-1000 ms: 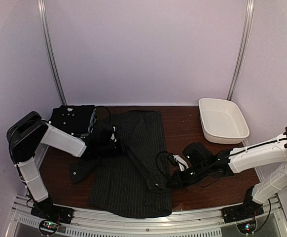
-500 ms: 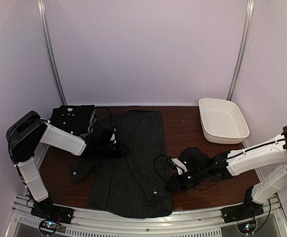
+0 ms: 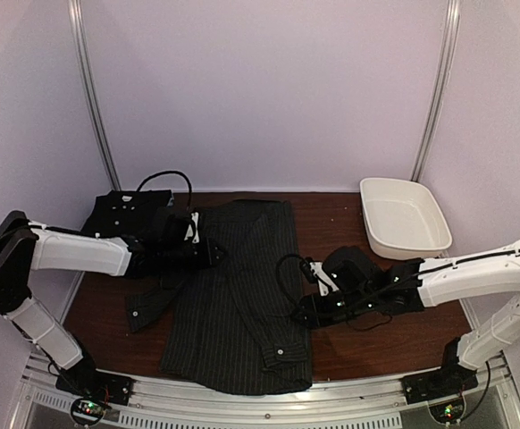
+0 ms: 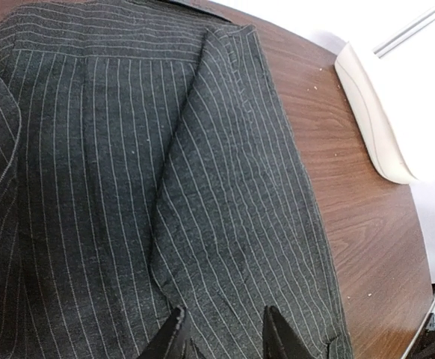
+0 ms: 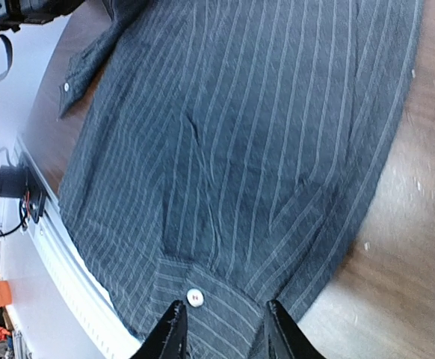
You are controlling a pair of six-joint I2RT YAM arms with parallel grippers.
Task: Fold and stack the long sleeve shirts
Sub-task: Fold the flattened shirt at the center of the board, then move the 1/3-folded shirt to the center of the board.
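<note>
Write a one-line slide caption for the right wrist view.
Open right gripper over the buttoned cuff of a pinstriped shirt lying flat on the table.

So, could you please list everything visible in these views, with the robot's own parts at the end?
Pinstriped shirt: one, charcoal with pale stripes, spread flat mid-table, one sleeve lying across it.
Folded shirt: one, black with small white buttons, far left corner of the table.
Tub: one, white, empty, far right corner.
Table: one, dark brown wood.
Left hand: one, black fingers, open, over the striped cloth's far left part.
Right hand: one, black fingers, open, by the buttoned cuff at the striped cloth's right edge.
</note>
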